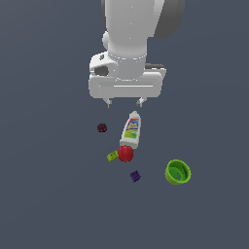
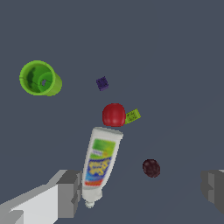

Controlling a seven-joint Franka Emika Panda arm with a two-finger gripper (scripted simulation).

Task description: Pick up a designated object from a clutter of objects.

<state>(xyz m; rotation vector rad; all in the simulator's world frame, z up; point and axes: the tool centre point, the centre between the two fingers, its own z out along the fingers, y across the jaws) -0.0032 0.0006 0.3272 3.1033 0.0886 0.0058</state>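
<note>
Gripper [image 1: 125, 102] hangs high over the cap end of the white bottle [image 1: 131, 130], fingers [image 1: 109, 102] spread wide and empty. Purple cube [image 1: 135, 176] lies free on the worktop [image 1: 48, 194], between red ball [image 1: 125, 153] and green bowl [image 1: 177, 172], touching neither. That gap probably allows a straight-down grasp.
</note>
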